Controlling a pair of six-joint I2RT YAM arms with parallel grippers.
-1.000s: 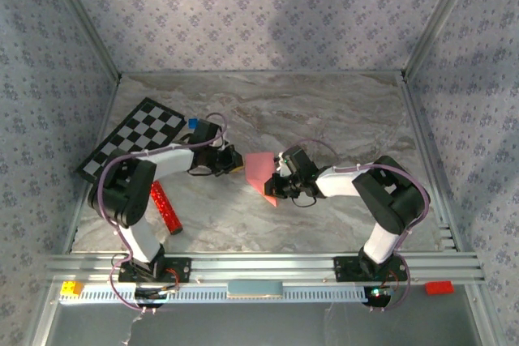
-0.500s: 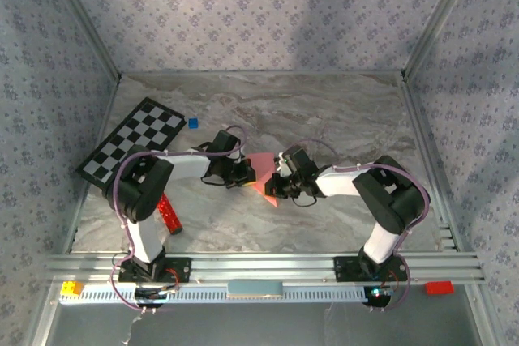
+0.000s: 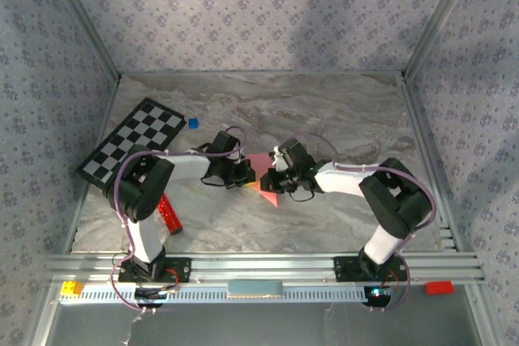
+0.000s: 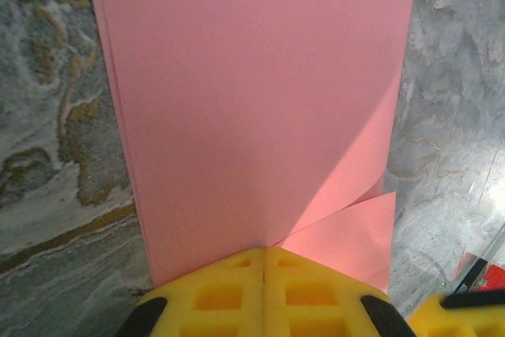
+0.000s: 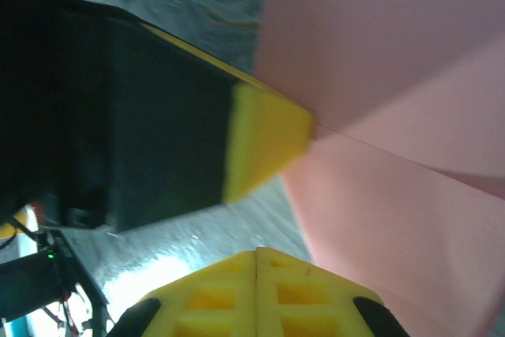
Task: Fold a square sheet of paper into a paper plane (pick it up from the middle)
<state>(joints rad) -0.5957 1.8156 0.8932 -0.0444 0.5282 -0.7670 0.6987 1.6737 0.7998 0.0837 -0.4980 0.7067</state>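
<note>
Mid-fold: salmon-pink square paper sheet (image 4: pixel 260 100) on marble surface (image 3: pixel 340 111). Left fingers (image 4: pixel 213 286) and right fingers (image 5: pixel 209 293) closed, left apparently pressing fold, right lifted off. Next: sharpen crease.

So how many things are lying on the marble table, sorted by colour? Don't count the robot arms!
Pink: 1, the square sheet of paper, partly folded
Red: 1, the glittery bar
Blue: 1, the tiny cube
Black-and-white: 1, the checkerboard
Total: 4
</note>
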